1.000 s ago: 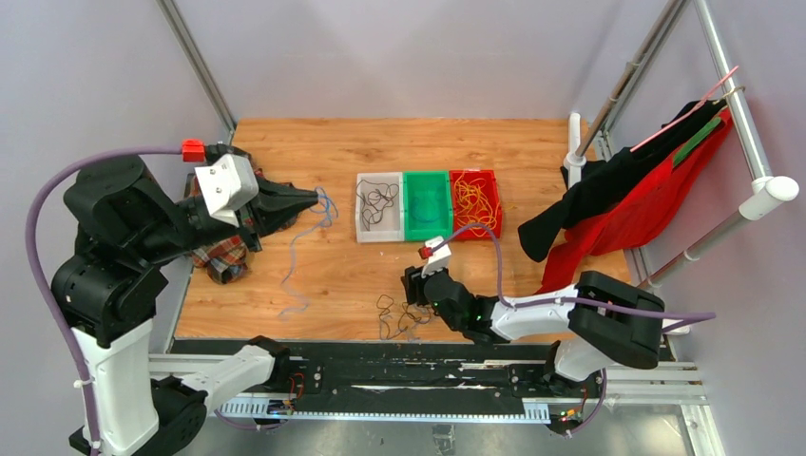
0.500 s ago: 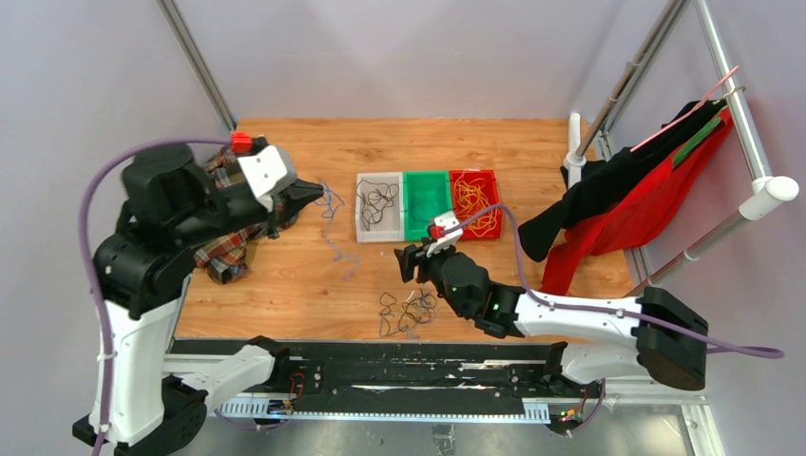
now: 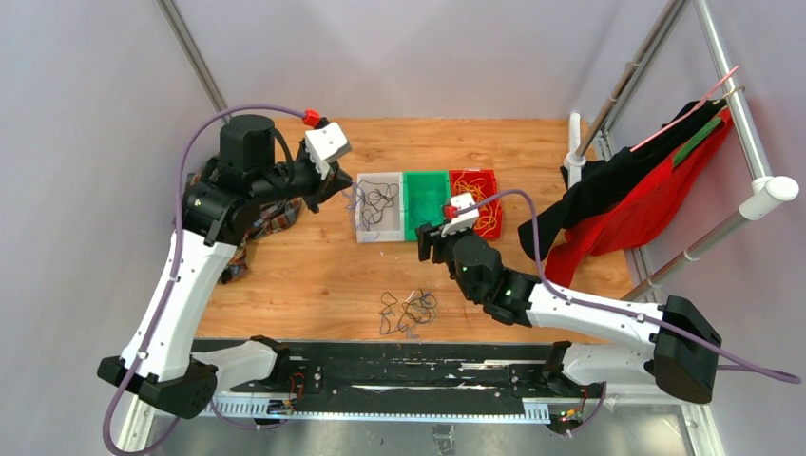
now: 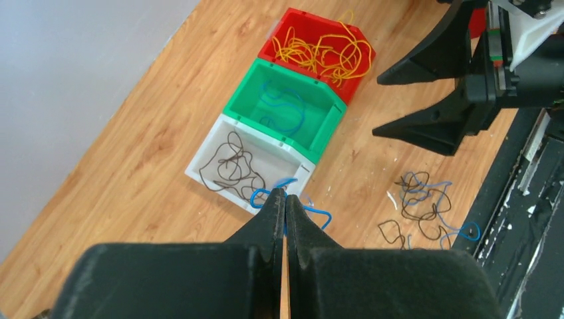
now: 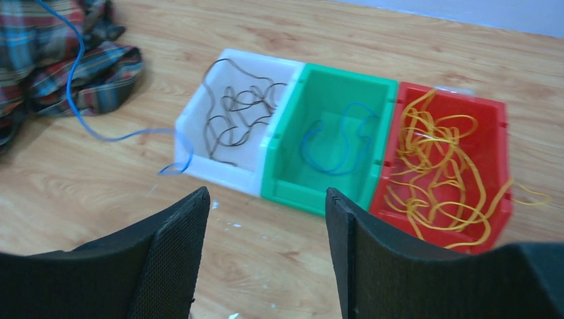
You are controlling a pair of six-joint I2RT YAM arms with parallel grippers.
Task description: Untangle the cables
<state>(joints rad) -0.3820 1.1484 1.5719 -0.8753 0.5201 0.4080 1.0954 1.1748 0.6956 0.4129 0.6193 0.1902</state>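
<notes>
**Blue cable pinched above the white bin's near left corner**

The left fingers, pressed together, held the blue cable so that it dangled by the white bin's front left corner, its lower loop just outside that wall. Black cables lay inside the white bin. The green bin, touching its right side, held a second blue cable, and the red bin beyond that held yellow cables. In front of the white bin, near the bench edge, lay a loose tangle of black and blue cables. The right fingers, spread wide and holding nothing, hovered just in front of the green bin. A plaid cloth lay left of the white bin. Well to its right, black and red garments hung on a metal rack. The bench was light wood, enclosed by pale grey walls.
</notes>
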